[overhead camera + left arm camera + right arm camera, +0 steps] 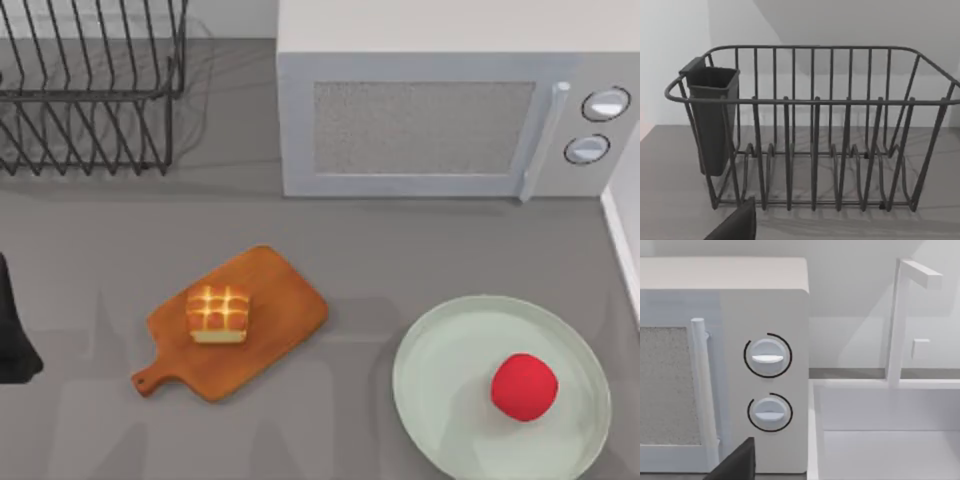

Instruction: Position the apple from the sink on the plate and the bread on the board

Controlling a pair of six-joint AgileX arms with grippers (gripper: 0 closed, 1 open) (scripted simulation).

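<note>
Plate (430,400): lay near the bench's right, rigid and probably slick.
Board (285,310): stiff wood; its handle looked graspable.
Bread (218,314): sat on the board, likely soft; side grip advised.
Apple (524,387): rested on the plate, smooth, roll-prone.
Claws: state could not be told.

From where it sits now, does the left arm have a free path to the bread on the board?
Probably yes. The left arm sits at the table's left edge, and only bare tabletop lies between it and the bread atop the board.
</note>
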